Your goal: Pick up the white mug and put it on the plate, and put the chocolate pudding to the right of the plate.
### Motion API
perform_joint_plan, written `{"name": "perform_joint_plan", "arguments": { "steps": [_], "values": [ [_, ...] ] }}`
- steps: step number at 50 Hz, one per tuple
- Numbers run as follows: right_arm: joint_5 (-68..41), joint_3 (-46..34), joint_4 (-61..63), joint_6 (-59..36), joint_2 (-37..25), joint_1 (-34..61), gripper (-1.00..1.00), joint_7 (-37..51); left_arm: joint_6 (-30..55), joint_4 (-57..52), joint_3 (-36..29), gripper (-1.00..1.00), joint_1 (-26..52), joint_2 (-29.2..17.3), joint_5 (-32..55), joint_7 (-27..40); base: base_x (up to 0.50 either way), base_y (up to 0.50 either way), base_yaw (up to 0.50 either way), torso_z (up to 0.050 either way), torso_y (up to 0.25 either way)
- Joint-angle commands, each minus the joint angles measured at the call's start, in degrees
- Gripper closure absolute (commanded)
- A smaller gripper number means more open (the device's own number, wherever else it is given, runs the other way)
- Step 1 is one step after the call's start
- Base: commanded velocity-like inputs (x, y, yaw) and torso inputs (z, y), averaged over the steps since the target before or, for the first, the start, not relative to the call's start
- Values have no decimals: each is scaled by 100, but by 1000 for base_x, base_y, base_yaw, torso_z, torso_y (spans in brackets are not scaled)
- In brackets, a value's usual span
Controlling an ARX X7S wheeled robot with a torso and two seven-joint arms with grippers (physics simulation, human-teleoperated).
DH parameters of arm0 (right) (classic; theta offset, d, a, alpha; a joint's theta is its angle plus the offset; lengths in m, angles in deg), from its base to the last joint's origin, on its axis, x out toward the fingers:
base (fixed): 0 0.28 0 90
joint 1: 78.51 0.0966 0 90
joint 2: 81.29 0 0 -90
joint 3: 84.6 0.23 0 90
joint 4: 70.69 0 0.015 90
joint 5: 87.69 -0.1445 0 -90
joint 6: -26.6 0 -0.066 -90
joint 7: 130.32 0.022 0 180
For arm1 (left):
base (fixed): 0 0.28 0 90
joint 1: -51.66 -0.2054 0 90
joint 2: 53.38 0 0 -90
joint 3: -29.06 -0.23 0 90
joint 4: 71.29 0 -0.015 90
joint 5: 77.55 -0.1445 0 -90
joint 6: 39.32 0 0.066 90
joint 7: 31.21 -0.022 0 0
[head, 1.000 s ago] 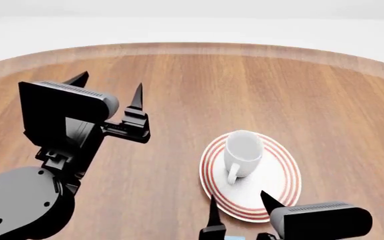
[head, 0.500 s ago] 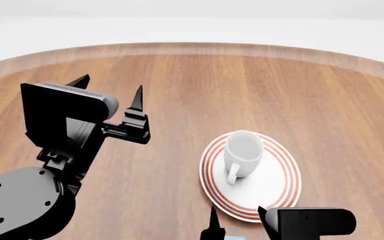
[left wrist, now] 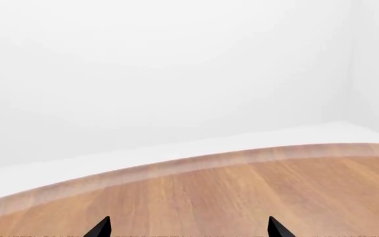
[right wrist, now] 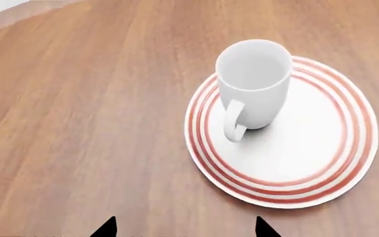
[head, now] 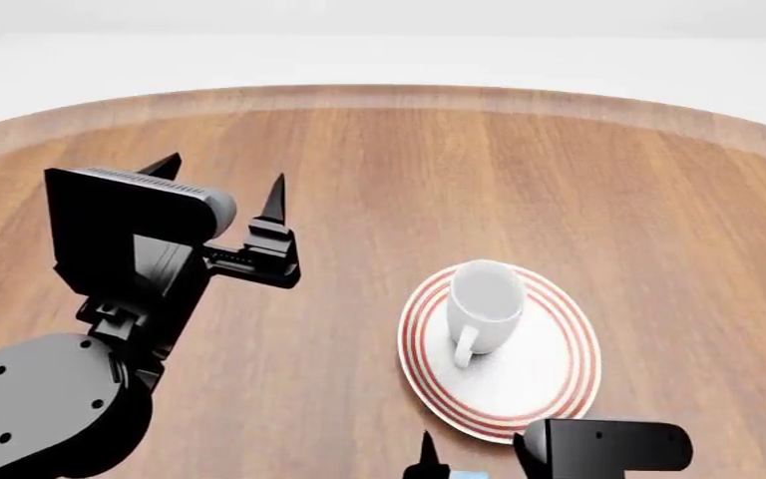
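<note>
At lower right of the head view, my right gripper (head: 477, 461) has drawn back, released and empty; white mug (head: 485, 304) sits upright on plate (head: 557, 384). Pudding next.

The white mug (head: 487, 304) stands upright on the plate (head: 550, 384), toward the plate's far left part, its handle turned toward the table's near edge. The plate lies on the table (head: 490, 170) near the near edge, right of the middle. The table's far edge curves behind them, well apart from the plate.
</note>
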State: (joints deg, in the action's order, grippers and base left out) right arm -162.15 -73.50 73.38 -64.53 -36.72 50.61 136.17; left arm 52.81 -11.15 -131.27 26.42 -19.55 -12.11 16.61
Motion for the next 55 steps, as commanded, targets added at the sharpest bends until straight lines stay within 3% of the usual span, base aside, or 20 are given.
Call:
{"name": "perform_joint_plan", "arguments": {
  "steps": [1,55],
  "values": [
    [-83,33,-77,-2,-41,-49,-100,68,-10,41,6,-100,-34,28,24,-29,0,0,0,0,0],
    [-122,-126,-594,-241,202,-553,-100,-97,-124,122,68,-100,-226,27,66,-79,0,0,0,0,0]
  ]
}}
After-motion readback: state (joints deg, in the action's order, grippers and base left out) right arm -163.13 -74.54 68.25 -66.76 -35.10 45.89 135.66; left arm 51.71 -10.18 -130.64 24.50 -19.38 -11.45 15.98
